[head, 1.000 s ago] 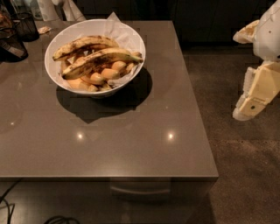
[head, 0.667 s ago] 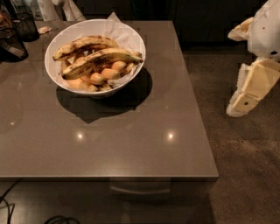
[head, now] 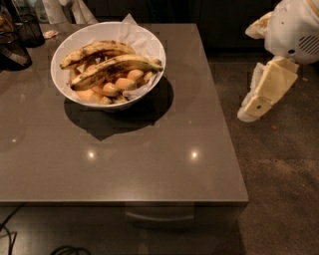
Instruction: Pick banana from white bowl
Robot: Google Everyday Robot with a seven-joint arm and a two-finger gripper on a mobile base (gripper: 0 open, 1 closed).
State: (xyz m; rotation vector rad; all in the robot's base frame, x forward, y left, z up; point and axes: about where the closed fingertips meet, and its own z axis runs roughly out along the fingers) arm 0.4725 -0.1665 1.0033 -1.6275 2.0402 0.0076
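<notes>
The white bowl (head: pixel 56 83) stands on the far left part of the grey table (head: pixel 149 164), lined with white paper. The banana (head: pixel 115 67), long, dull yellow with black-brown streaks, lies across the front of the bowl on top of the pile. A shorter brown-blotched banana (head: pixel 94 51) lies behind it. Small orange-yellow pieces (head: pixel 122 83) fill the bowl under them. My gripper (head: pixel 255 102), cream and white, hangs off the table's right side, well to the right of the bowl, above the floor and holding nothing.
A dark mesh cup (head: pixel 29 29) and another dark object (head: pixel 12 52) stand at the table's far left. White cloth (head: pixel 65 10) hangs behind the table. A drawer handle (head: pixel 159 216) shows below the front edge. Brown floor (head: pixel 279 189) lies to the right.
My arm and gripper have moved left toward the table's right edge and slightly up. The bowl and the bananas have not moved.
</notes>
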